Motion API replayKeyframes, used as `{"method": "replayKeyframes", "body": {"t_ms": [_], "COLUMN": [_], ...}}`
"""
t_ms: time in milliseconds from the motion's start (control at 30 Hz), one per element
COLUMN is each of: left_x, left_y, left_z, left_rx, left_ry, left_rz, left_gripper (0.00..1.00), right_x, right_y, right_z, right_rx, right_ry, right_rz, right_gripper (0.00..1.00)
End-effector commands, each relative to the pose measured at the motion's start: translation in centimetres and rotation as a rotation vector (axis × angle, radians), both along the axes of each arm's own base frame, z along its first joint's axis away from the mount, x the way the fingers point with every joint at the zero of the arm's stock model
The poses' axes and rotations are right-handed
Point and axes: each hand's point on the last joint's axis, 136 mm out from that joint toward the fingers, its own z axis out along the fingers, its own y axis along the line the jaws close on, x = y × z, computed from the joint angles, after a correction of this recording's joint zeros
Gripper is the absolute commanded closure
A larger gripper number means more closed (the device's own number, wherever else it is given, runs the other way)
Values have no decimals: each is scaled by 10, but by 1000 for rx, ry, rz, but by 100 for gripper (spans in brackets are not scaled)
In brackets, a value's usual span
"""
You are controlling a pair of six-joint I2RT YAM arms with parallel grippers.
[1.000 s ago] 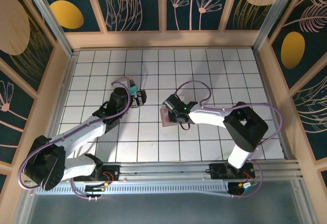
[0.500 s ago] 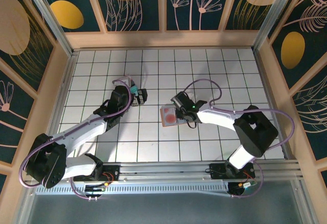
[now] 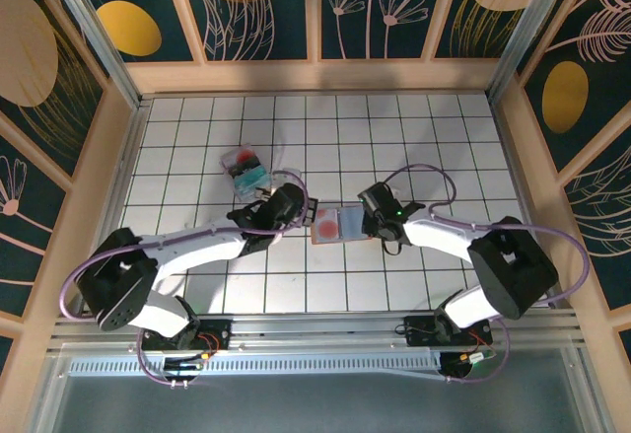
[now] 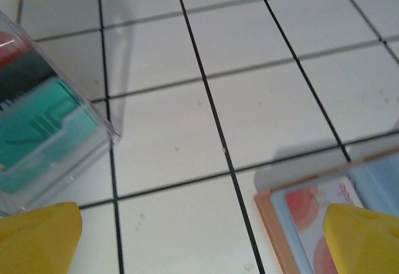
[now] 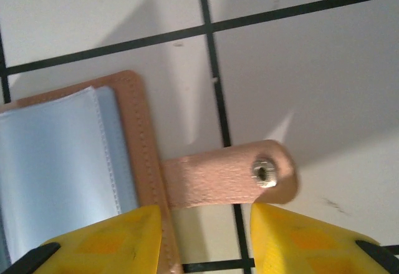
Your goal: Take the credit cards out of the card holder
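Where card holder (image 3: 352, 223) lies open, card (image 3: 324, 223) inside

The left gripper (image 3: 308, 206) swung from the clear box (image 3: 244, 168) to the card holder (image 3: 338, 224), while the right gripper (image 3: 365, 221) slid to its right edge.

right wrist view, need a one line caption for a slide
Right gripper, jaws parted, poised just short of the snap tab of the open card holder on the tiled table.

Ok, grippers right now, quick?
Left gripper: open, holding nothing.
Right gripper: part open, tips at the tab of the card holder, nothing between them.
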Motion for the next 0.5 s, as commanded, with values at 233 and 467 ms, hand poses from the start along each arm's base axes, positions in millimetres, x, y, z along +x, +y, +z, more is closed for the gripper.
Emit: {"method": "replayKeyframes", "body": {"t_ms": [233, 467], "left_x": [-8, -3], "left_y": [0, 1], "left_z": [-35, -53], "left_rx": [39, 83], "left_ry": [65, 81], "left_rz": [16, 34], "left_gripper": [1, 1], "right_x": [15, 14], "right_y": [-12, 41], "right_z": [80, 98], "right_rx": [174, 446], "right_ry": [-180, -181], "right_rz": [-39, 104], "right_gripper": [60, 65]}}
